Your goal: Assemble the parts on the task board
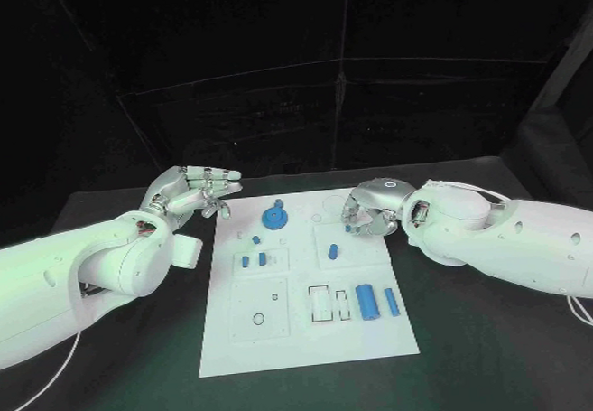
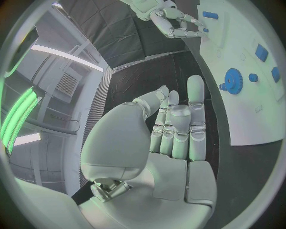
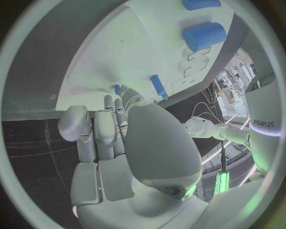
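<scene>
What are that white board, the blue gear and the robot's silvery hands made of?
Board: looks like matte white plastic, flat and dull, with recessed outlines. Gear: probably blue plastic, evenly coloured and unshiny. Left hand and right hand: appear metal or metallic-coated, with a satin sheen; I can't tell which.

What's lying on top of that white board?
On the task board lie small blue parts: a gear, two cylinders, several little pegs. The right robot hand hides its far right corner.

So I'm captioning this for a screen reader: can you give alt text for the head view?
A white task board with small blue parts lies on a black table. The left hand and right hand hover at its far corners, holding nothing.
</scene>
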Motion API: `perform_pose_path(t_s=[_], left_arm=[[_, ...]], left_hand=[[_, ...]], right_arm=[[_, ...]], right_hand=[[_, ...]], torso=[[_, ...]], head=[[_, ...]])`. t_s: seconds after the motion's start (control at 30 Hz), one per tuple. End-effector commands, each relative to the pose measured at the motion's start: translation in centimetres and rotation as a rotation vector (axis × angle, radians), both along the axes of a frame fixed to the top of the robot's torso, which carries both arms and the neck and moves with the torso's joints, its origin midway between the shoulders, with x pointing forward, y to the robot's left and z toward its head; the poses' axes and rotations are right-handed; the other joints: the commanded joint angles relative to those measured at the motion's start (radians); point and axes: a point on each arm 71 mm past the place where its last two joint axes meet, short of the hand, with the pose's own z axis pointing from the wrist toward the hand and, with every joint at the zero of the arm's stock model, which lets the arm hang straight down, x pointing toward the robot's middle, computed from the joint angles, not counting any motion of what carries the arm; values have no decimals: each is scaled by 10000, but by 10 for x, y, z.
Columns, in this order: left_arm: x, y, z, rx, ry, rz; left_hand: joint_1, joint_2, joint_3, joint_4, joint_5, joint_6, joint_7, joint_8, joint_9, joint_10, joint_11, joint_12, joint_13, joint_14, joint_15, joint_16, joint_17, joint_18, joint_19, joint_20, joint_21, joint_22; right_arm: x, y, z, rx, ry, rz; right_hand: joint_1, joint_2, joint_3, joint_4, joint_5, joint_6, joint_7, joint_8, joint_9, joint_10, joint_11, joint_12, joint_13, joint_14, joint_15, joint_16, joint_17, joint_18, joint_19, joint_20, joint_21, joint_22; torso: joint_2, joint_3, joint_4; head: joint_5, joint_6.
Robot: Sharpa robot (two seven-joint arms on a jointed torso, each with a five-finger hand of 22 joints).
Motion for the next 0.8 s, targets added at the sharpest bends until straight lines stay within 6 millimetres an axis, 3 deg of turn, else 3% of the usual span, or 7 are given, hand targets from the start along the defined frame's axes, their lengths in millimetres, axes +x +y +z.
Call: perform_pose_path(t_s=[0.03,0.47,0.8], left_arm=[[-1,-2,4,-532,-213,-142],[0,-2,4,-549,-243,-135],[0,-1,3,-539,-218,-131]], left_hand=[[-20,87,-41,-4,58,32,-3,65,-15,-28,-16,50,8,-67,-1,-48,-13,115,-50,-2,-57,-13],[7,103,-70,-16,58,44,-4,76,-15,-29,-22,88,26,-106,-5,-78,-64,117,-66,-4,-76,-23],[37,113,-90,-32,58,42,2,78,-19,-44,-20,112,38,-136,-7,-102,-107,119,-78,-6,-91,-30]], right_arm=[[0,2,-4,-455,46,94],[2,9,-10,-509,192,184],[3,11,-13,-955,130,108]], right_hand=[[-13,-93,199,-17,-28,81,-10,-71,14,126,-8,-61,-154,170,75,16,2,117,33,56,3,22],[-115,-198,1022,-165,-4,306,-5,-80,33,438,-27,-115,-649,194,53,45,-12,97,112,41,98,158],[-47,2,1979,-750,-459,1182,-259,248,161,1457,-315,111,-781,266,-179,83,-114,-27,473,-158,550,877]], torso=[[14,12,-9],[1,17,-13],[2,13,-16]], head=[[69,-39],[105,-125],[105,-182]])
